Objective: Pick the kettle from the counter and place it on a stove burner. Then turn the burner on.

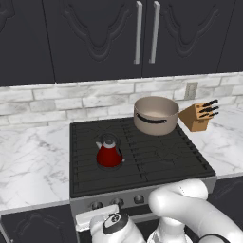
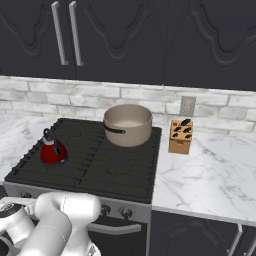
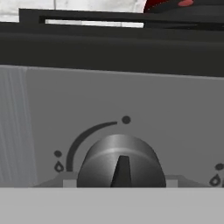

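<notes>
Red kettle sat on the front-left stove burner, off the bench, so you had the hand low, facing a knob; whether the claw was apart or together, I couldn't tell.

No words, brands or numbers to read; you have only knob symbols on the stove's front panel.

In the hand view you see the grey front panel carrying a dark arc that sweeps over the round knob, ending in a dot at its upper right end and a smaller dot at its lower left end. Under that lower dot sits a small flame sign. A second dot and flame sign stand at the right edge of the panel. The knob bears a raised pointer bar, no lettering.
</notes>
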Robot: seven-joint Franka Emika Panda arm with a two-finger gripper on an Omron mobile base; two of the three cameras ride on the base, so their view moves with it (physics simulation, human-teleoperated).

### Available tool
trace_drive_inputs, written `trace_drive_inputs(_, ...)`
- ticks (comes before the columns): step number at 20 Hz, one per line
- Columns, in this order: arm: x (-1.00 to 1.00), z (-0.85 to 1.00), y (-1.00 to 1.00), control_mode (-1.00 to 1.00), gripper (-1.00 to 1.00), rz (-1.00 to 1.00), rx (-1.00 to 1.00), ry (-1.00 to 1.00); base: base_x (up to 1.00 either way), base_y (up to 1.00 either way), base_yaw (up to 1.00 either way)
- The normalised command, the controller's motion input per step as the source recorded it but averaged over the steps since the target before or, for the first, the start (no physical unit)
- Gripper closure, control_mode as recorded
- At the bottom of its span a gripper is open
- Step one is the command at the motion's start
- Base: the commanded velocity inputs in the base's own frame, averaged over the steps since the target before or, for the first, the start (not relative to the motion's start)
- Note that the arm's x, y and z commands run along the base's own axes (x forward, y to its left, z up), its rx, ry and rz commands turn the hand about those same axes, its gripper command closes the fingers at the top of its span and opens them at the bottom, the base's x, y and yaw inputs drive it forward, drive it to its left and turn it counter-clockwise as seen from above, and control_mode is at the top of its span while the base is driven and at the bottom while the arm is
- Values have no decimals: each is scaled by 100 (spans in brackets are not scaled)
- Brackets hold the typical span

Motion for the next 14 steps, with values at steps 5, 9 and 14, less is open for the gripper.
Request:
trace_drive_inputs(5, -12, 3, 0, -100, 100, 9, -3, -3, 0, 0, 0)
trace_drive_inputs(9, -28, 0, 11, -100, 100, 32, -16, -5, 0, 0, 0)
trace_drive_inputs(14, -36, 0, 22, -100, 100, 47, -24, -2, 0, 0, 0)
